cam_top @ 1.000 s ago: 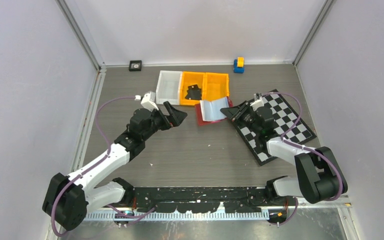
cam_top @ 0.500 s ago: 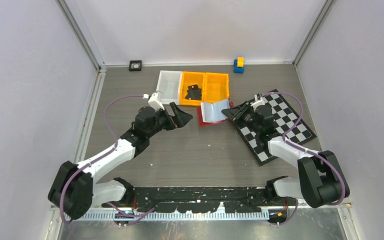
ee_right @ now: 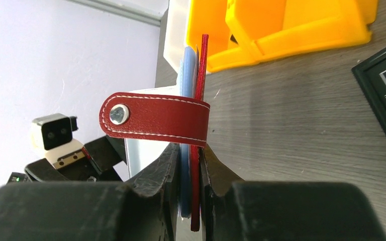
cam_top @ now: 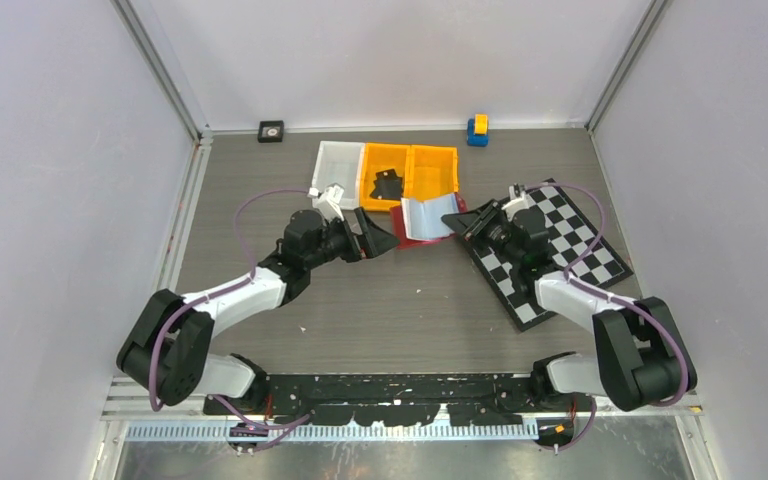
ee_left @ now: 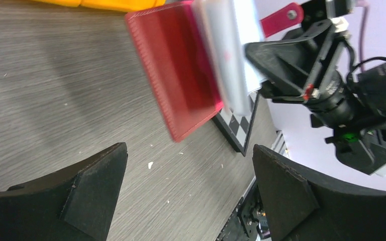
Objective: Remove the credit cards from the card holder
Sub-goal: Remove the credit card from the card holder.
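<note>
My right gripper [ee_right: 189, 168] is clamped on the small flat red folding card holder [cam_top: 407, 232]: my two black fingers press from both sides on its right edge, with the red cover and the pale bluish clear sleeves [cam_top: 430, 217] squeezed between them. In the right wrist view the holder stands on its edge between my fingers, and its short red strap with a round metal snap [ee_right: 156, 119] sticks out sideways just above my fingertips. The holder is open, and its left part reaches towards my left gripper [cam_top: 377, 238]. It is just in front of the two orange plastic bins [cam_top: 432, 168], over the grey wood-grain table [cam_top: 380, 300]; I cannot tell if its lower edge touches the table. My left gripper has its fingers wide apart and holds nothing; it is near the left edge of the holder and points at it, not touching. The credit cards I cannot make out; the sleeves look blurred in the left wrist view. Beside the orange bins on their left is a white plastic bin [cam_top: 336, 172], and a flat black shape [cam_top: 387, 185] lies in the nearer orange bin. Under my right arm lies a black and white chequered board [cam_top: 570, 255]. A small blue and yellow block [cam_top: 477, 129] stands at the back wall.
</note>
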Robot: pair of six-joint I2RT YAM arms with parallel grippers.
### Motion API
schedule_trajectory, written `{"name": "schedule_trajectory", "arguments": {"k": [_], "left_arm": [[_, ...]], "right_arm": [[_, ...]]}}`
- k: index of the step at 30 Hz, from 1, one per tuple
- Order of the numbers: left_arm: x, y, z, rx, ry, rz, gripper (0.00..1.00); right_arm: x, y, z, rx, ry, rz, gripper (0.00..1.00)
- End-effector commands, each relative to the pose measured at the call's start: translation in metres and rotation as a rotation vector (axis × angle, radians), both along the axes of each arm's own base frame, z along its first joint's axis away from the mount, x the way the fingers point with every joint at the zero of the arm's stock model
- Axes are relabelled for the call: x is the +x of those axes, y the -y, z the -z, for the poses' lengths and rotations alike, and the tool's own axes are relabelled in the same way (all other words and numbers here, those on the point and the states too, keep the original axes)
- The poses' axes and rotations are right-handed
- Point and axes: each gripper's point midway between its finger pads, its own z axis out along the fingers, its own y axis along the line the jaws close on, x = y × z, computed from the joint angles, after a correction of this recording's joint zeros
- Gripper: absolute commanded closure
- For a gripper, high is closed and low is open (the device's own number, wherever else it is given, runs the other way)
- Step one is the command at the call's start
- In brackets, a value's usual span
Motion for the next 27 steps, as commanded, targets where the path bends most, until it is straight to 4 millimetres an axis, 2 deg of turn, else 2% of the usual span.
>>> {"name": "schedule_trajectory", "arguments": {"k": [1, 5, 14, 20, 27], "left_arm": [[0.003, 0.011, -0.048, -0.108, 0.120, 0.050, 0.03], [0.003, 0.010, -0.044, -0.120, 0.106, 0.041, 0.02], [0.013, 0.023, -0.009, -0.143, -0.005, 0.049, 0.03], [0.014, 0.024, -0.003, -0.104, -0.035, 0.056, 0.03], [0.012, 0.036, 0.003, -0.109, -0.079, 0.103, 0.03]], "right_arm": [[-0.004, -0.020, -0.036, 0.074, 0.134, -0.123, 1.00], [-0.006, -0.021, -0.033, 0.088, 0.141, -0.126, 1.00], [-0.007, -0.025, -0.035, 0.122, 0.158, -0.152, 1.00], [-0.007, -0.027, -0.034, 0.132, 0.158, -0.164, 1.00], [-0.007, -0.033, -0.036, 0.171, 0.158, -0.195, 0.99]]}}
